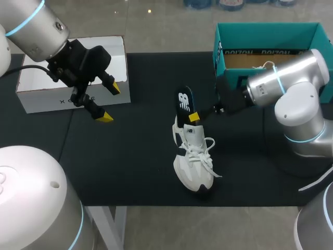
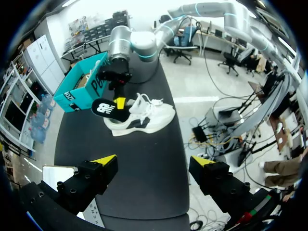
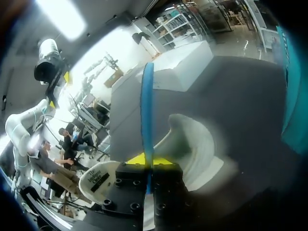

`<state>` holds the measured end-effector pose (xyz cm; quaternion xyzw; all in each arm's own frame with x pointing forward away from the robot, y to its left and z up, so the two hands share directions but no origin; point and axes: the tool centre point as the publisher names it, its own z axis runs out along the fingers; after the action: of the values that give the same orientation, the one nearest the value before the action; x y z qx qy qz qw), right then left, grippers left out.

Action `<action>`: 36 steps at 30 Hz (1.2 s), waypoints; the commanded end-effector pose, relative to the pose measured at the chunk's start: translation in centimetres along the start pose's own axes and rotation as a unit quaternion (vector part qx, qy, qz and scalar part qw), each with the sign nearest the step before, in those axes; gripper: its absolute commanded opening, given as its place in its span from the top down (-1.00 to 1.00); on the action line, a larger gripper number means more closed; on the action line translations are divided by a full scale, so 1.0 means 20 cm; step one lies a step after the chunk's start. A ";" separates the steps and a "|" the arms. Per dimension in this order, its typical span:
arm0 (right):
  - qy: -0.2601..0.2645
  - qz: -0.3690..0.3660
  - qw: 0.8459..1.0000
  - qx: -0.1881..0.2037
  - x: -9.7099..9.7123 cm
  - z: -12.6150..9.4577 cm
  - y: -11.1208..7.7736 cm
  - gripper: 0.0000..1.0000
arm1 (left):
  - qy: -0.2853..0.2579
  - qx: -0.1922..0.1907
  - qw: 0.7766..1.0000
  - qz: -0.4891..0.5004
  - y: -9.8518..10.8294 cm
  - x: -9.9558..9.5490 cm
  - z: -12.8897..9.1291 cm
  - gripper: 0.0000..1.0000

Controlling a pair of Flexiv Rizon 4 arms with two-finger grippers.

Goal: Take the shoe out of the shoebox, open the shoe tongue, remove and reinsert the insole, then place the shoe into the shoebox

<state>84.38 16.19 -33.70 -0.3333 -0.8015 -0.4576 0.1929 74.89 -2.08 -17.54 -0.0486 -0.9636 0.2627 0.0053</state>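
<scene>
Head view has the white lace-up shoe (image 1: pixel 192 164) sitting on its sole on the black tabletop (image 1: pixel 135 166). Its toe points at the near edge, and the teal cardboard shoebox (image 1: pixel 225 49) is behind its heel and off to the right.

The bit that matters is the flat black insole with a white logo (image 1: pixel 183 100). It stands up from the shoe's heel opening and leans back away from the toe, so its long axis roughly carries on the shoe's own line. Can't tell if its lower end is actually inside the shoe.

The right gripper (image 1: pixel 194 117) is clamped on the insole's lower part, just above the shoe's collar, reaching in from the shoe's right. Right wrist view agrees, with the insole edge-on between the yellow tips.

The left gripper (image 1: pixel 110 102) is well off to the shoe's left by the white cardboard box (image 1: pixel 36 91), fingers spread and holding nothing.

So the right arm's on the job. My guess is the insole has to slide along the shoe's length either way. Nothing pins the shoe, so it might drag.
</scene>
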 end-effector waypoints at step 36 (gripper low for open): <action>-0.029 -0.022 0.999 -0.011 -0.07 -0.04 0.10 1.00 | 0.001 -0.001 1.000 0.000 0.00 0.00 0.00 -1.00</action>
<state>86.62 15.53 -32.88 -0.3312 -0.8080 -0.4619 0.1550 74.89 -2.07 -17.55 -0.0486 -0.9636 0.2627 0.0053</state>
